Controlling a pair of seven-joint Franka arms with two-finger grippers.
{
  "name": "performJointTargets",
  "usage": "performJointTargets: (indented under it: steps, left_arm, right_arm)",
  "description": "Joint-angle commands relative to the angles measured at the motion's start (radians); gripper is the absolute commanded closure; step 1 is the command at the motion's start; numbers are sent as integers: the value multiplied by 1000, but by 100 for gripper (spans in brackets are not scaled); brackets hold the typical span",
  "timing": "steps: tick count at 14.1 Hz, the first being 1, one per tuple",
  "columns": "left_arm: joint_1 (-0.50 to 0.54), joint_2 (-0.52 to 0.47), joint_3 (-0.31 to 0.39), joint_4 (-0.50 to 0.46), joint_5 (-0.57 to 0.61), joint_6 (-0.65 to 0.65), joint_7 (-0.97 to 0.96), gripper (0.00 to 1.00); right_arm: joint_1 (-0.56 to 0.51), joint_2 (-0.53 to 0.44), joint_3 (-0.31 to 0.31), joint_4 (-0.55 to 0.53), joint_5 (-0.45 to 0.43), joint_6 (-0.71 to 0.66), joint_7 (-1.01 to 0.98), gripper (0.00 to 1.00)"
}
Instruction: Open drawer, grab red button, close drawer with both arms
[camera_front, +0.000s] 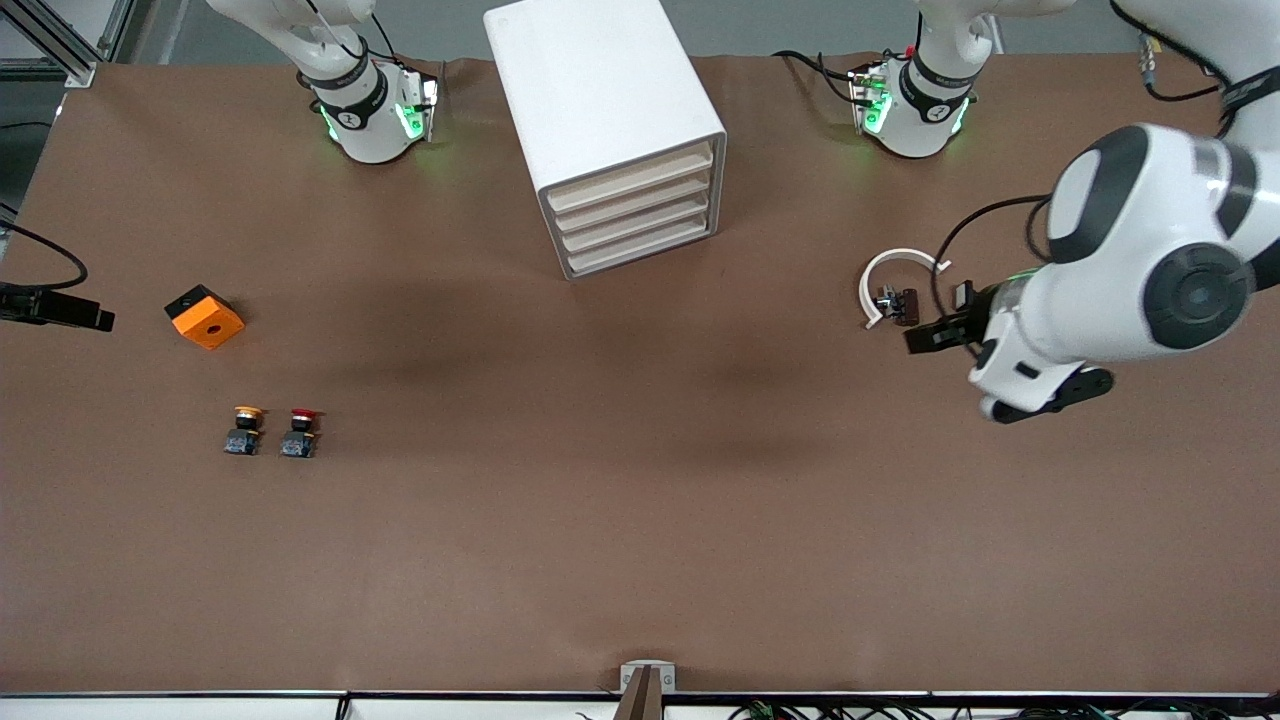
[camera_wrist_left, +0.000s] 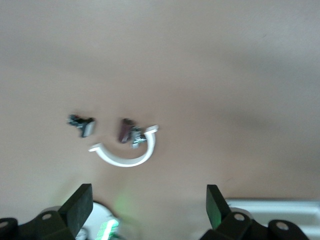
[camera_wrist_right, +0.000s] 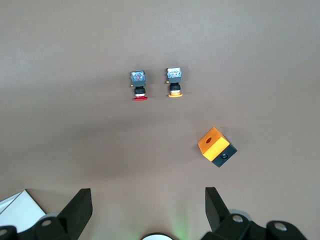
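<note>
The white cabinet (camera_front: 600, 100) stands between the two arm bases, and its top drawer (camera_front: 632, 180) is shut like the three below it. The red-capped button (camera_front: 300, 432) stands on the table toward the right arm's end, beside an orange-yellow-capped button (camera_front: 245, 430). Both also show in the right wrist view, the red button (camera_wrist_right: 138, 85) and the orange-yellow one (camera_wrist_right: 174, 81). My right gripper (camera_wrist_right: 148, 210) is open and empty, high over the table; it shows at the left edge of the front view. My left gripper (camera_front: 945, 333) hangs open and empty (camera_wrist_left: 149, 207) over the table beside a white ring.
An orange box (camera_front: 205, 317) with a hole lies farther from the front camera than the buttons. A white open ring (camera_front: 895, 285) with small dark parts (camera_wrist_left: 127, 131) lies toward the left arm's end. My right gripper (camera_front: 55, 307) juts in at the table edge.
</note>
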Motion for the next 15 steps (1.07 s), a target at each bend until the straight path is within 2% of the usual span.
performJointTargets:
  steps: [1,3,5,6,8,9,12,15]
  left_arm:
    - [-28,-131,99,-118,-18,-27,164,0]
    - [-23,-234,143,-219,-16,-20,240,0]
    - [-15,-325,177,-326,-10,20,333,0]
    - [-8,-383,182,-398,-7,66,356,0]
    - [8,-545,182,-603,27,248,378,0]
    - [26,-591,177,-662,60,313,392,0]
    - [70,-598,168,-643,71,339,497,0]
    - [83,-581,168,-539,61,339,525,0]
  right_arm:
    - [1,-14,13,34,-14,-83,11,0]
    - [-5,-58,14,34,24,-90,12,0]
    - [3,-110,19,24,16,-91,8,0]
    - [12,-121,17,23,14,-106,8,0]
    - [9,-144,19,24,31,-139,-1,0]
    - [10,-150,19,26,32,-142,-1,0]
    - [12,-167,21,20,34,-145,-1,0]
    - [14,-221,21,-64,34,-127,-2,0]
